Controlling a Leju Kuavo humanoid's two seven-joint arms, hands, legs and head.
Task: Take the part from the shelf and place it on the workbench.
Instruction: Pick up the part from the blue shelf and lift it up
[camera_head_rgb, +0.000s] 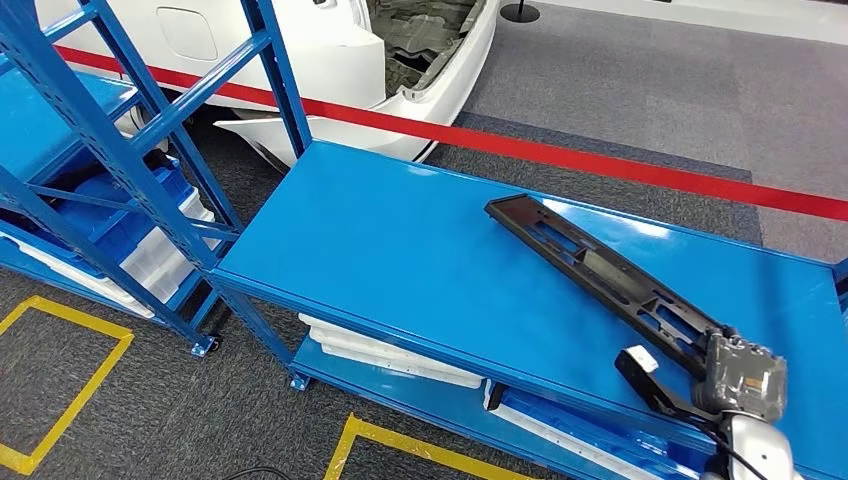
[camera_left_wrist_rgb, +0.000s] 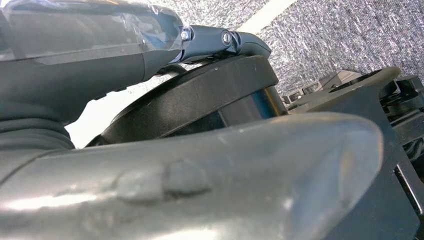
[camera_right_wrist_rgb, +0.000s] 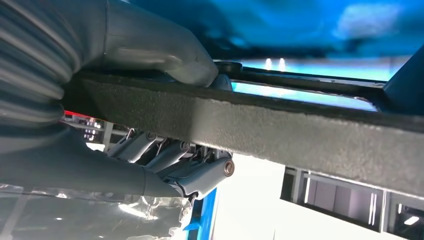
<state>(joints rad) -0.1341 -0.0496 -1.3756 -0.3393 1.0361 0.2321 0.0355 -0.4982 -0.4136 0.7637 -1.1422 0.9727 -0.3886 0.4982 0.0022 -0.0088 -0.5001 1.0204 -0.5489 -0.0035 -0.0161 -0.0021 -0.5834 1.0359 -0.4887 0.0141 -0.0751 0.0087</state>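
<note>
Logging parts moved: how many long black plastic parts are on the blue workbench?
1: the long black plastic part lies diagonally on the blue workbench, its near end gripped by the right hand.

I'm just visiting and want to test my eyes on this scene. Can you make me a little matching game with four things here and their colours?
Things:
1. long part
2. workbench top
3. barrier tape behind the bench
4. floor markings in front

Colours:
a. yellow
b. blue
c. black
d. red

Pairs: 1-c, 2-b, 3-d, 4-a. The right robot hand holds the long part at its near end.
</note>
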